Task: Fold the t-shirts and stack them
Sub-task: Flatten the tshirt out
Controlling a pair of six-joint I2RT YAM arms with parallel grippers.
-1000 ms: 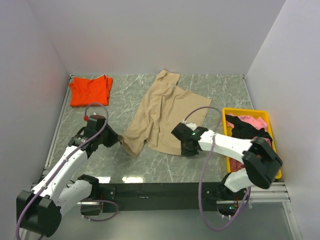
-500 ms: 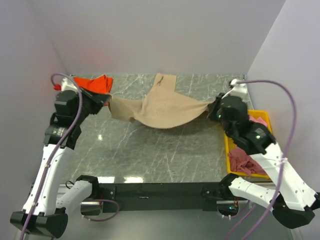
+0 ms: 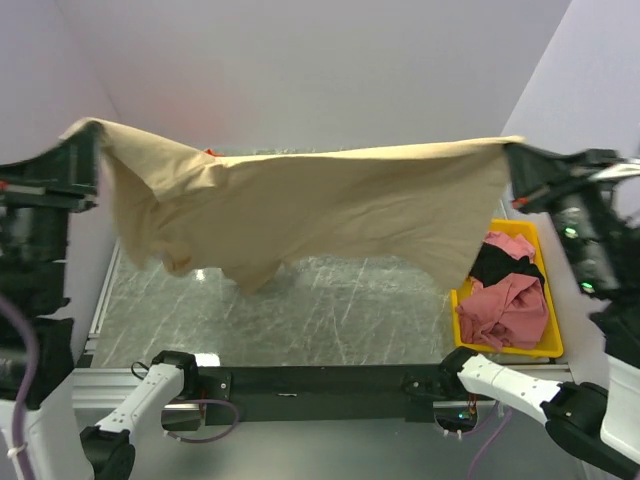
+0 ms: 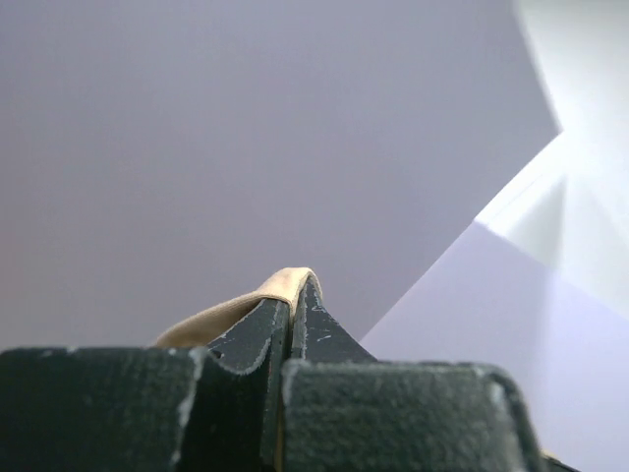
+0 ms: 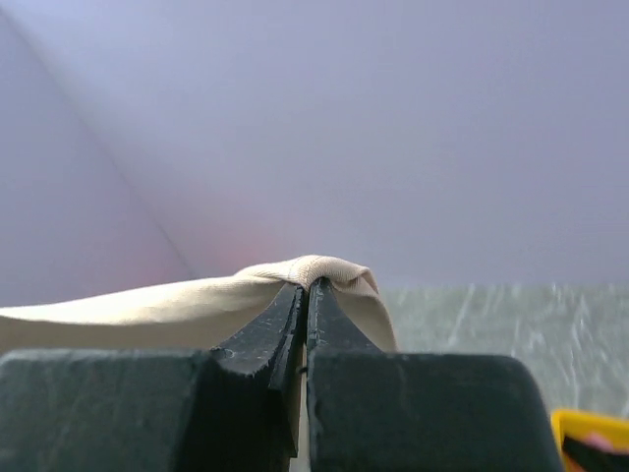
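Note:
The large tan-beige t-shirt (image 3: 300,205) hangs stretched wide in the air, high above the table, between my two grippers. My left gripper (image 3: 82,133) is shut on its left corner, and the cloth edge (image 4: 280,285) shows over the closed fingertips in the left wrist view. My right gripper (image 3: 512,150) is shut on its right corner, with the cloth (image 5: 314,270) folded over the fingertips in the right wrist view. The orange-red shirt (image 3: 210,153) is almost wholly hidden behind the tan one. Pink (image 3: 505,300) and dark (image 3: 500,262) shirts lie in the yellow tray.
The yellow plastic tray (image 3: 553,345) stands at the right edge of the grey marbled table (image 3: 340,310). White walls close in the back and both sides. The black rail with the arm bases runs along the near edge.
Both grippers have risen far up and spread apart, lifting the tan shirt fully off the table and stretching it wide. One second ago it lay flat between them.

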